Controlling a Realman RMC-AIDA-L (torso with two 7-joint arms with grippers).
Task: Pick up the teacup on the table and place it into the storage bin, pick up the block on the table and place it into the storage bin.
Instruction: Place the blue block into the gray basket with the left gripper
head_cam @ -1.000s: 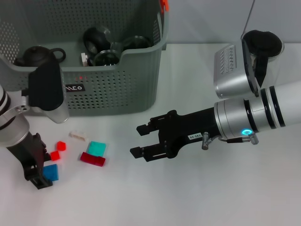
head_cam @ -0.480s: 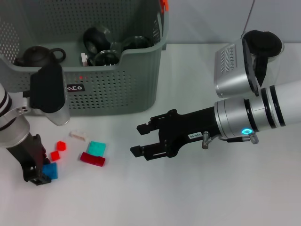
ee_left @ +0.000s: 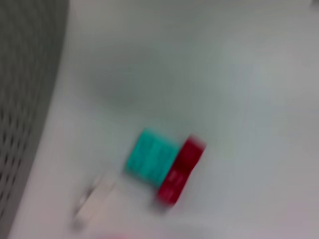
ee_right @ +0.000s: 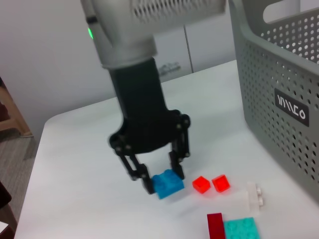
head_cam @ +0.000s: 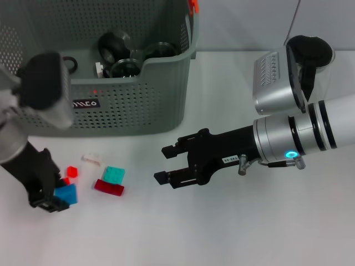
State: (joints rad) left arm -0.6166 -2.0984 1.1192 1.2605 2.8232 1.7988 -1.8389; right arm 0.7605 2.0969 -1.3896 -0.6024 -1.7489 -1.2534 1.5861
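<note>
My left gripper (head_cam: 55, 200) is shut on a blue block (head_cam: 66, 194) at the table's front left. In the right wrist view the left gripper (ee_right: 160, 183) holds that blue block (ee_right: 167, 183) tilted, low over the table. The grey-green storage bin (head_cam: 133, 94) stands behind it, with dark cups (head_cam: 113, 45) inside. No teacup shows on the table. My right gripper (head_cam: 161, 164) hovers open over the table's middle, right of the blocks, with nothing between its fingers.
Loose blocks lie beside the left gripper: small red ones (head_cam: 72, 171), a white one (head_cam: 92, 159), a teal one (head_cam: 114, 174) and a dark red one (head_cam: 109, 187). The left wrist view shows the teal block (ee_left: 152, 157), dark red block (ee_left: 180, 167) and bin wall (ee_left: 25, 99).
My left arm has risen and shifted slightly right, carrying the blue block with it and now covering the teapot in the bin. The right arm has not moved.
</note>
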